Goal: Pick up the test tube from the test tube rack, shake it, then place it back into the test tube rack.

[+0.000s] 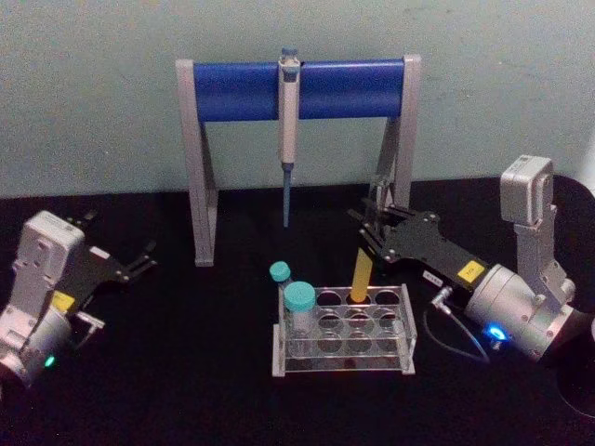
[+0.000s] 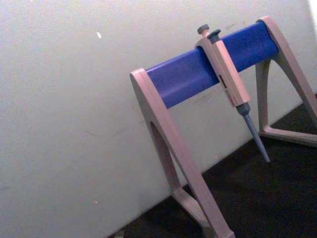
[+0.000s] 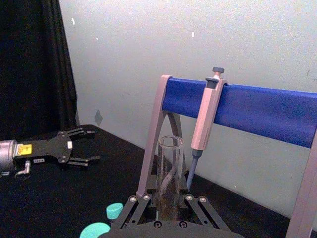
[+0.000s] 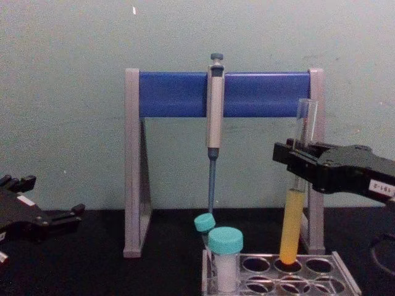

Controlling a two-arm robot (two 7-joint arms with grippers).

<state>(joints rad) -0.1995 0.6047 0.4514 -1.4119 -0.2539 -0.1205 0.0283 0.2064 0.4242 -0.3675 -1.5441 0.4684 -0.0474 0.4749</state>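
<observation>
Right claw (image 4: 295,161) is clamped on the clear upper part of the test tube (image 4: 291,222), which leans slightly, its yellow liquid below the grip. The tube's foot is at the middle back hole of the test tube rack (image 1: 372,348); how deep, I cannot tell. Teal-capped tubes (image 4: 226,259) stand at the rack's left end. Left claw (image 1: 144,260) is well apart over the bench (image 1: 186,372), spread wide.

A pale greenish wall (image 1: 93,93) stands behind the black tabletop (image 1: 186,400), dark curtain (image 3: 29,64) alongside.
</observation>
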